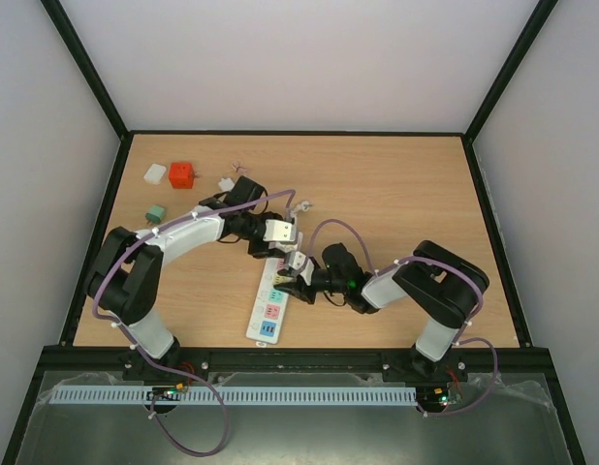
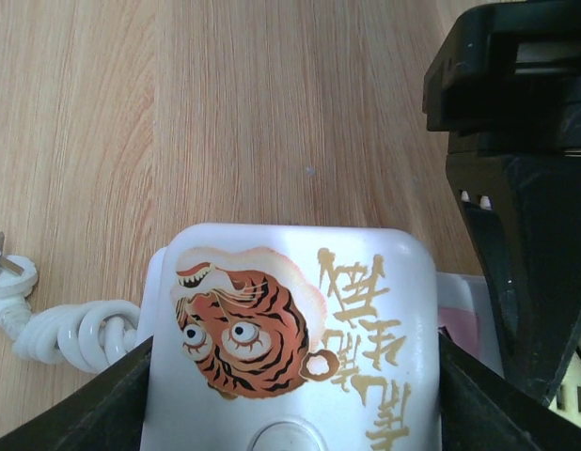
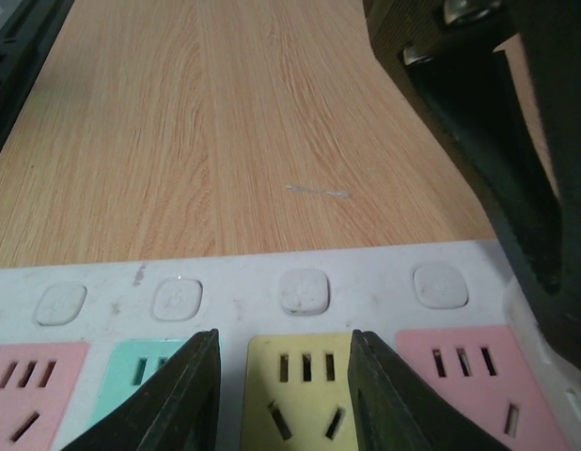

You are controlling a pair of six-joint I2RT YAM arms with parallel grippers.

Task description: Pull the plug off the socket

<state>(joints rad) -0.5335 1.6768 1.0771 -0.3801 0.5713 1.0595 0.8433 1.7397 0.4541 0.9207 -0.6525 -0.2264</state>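
The socket (image 1: 267,312) is a long white strip with coloured squares, lying mid-table. The plug (image 2: 290,319) is a white block printed with a tiger face and gold characters, standing at the strip's far end. My left gripper (image 2: 290,399) is shut on the plug, one black finger on each side. Whether its pins sit in the strip is hidden. My right gripper (image 3: 281,376) is open, its fingertips (image 3: 168,395) resting on the socket (image 3: 366,282) to either side of the yellow outlet (image 3: 300,395). From above, the two grippers (image 1: 280,232) (image 1: 295,281) nearly meet.
A coiled white cable (image 2: 74,334) with a small plug lies left of the held plug. A red cube (image 1: 181,174), a white block (image 1: 155,173), a green block (image 1: 155,212) and a small white adapter (image 1: 226,184) sit at the far left. Black frame rails border the table.
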